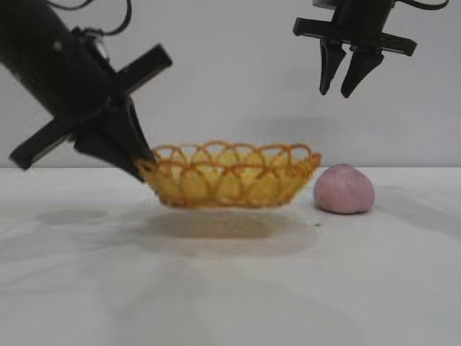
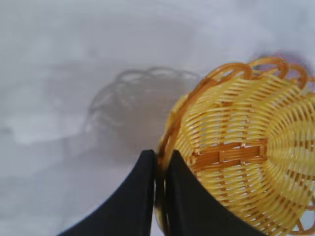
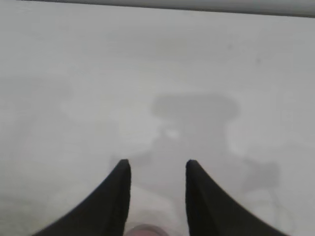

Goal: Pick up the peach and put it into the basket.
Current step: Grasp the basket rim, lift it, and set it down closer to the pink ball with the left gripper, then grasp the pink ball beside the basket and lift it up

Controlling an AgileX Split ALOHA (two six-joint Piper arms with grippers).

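Observation:
The yellow wicker basket [image 1: 230, 176] with an orange looped rim is at the table's middle, its bottom a little above its shadow. My left gripper [image 1: 144, 162] is shut on the basket's left rim; in the left wrist view the gripper [image 2: 161, 157] pinches the rim of the basket [image 2: 246, 162]. The dull pink peach [image 1: 344, 189] rests on the table just right of the basket. My right gripper [image 1: 336, 92] hangs open and empty high above the peach. In the right wrist view the gripper [image 3: 158, 164] is open, and only a sliver of the peach [image 3: 146, 230] shows.
The white table [image 1: 230, 288] runs to a pale back wall. Nothing else stands on it in these views.

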